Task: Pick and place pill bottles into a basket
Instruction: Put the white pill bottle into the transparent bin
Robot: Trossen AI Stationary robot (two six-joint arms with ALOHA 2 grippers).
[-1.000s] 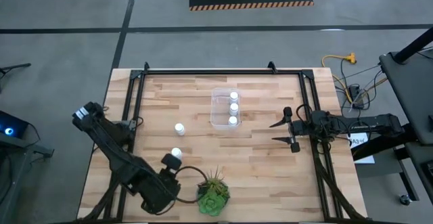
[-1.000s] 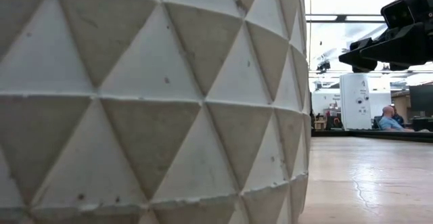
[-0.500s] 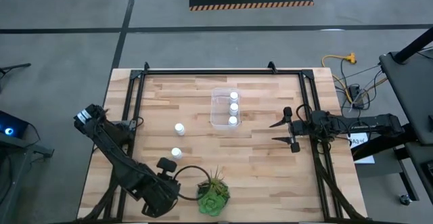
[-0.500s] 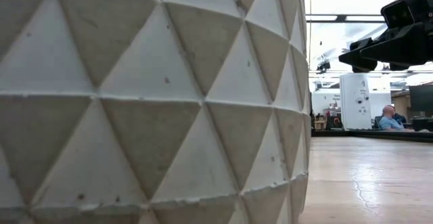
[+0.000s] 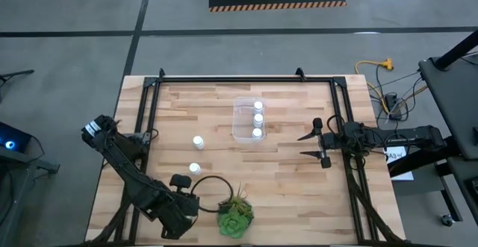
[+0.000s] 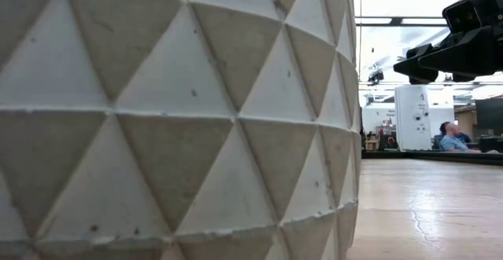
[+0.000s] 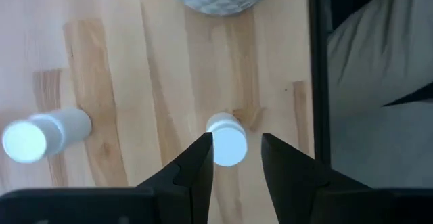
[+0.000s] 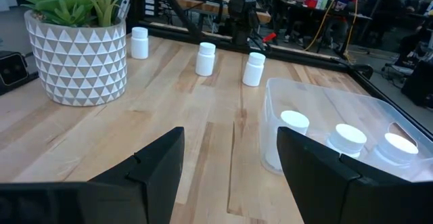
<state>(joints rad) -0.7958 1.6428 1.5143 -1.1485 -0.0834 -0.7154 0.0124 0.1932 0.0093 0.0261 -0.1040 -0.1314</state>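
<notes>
From above: a light wooden bench [image 5: 284,180], and near its middle a clear, thin-walled plastic rectangular bin [image 5: 239,120] with three small white round-capped pill bottles [image 5: 258,118] standing in a row along the side nearer the right arm. Two more bottles upright on the bare wood between the bin and the left arm, one [image 5: 198,141] nearer the bin, the other [image 5: 194,169] nearer the front edge. Left tool [image 5: 179,181] just beside that second bottle, well above the bench, with a green spiky plant [image 5: 236,216] close by at the front edge. Right tool [image 5: 321,144] at the right side of the bench, apart from the bin, fingers spread open and empty. At bench height: almost nothing but a white pot with a raised triangle pattern [image 6: 157,119] filling the frame; beyond it, a dark arm part high up, belonging to which arm hard to say, and a seated person [image 6: 449,138] far back in the room. From the left wrist: dark fingers [image 7: 196,166] drawn in to a narrow gap, closed on nothing, with one upright bottle [image 7: 226,143] showing in that gap on the wood past the tips, not gripped; another bottle [image 7: 44,132] well apart from it, and the pot's rim beyond. From the right wrist: wide-open fingers [image 8: 155,163] holding nothing, the bin just ahead with three white caps inside, three further bottles [image 8: 205,58] standing on the bench beyond it, and the potted plant off to one side.
</notes>
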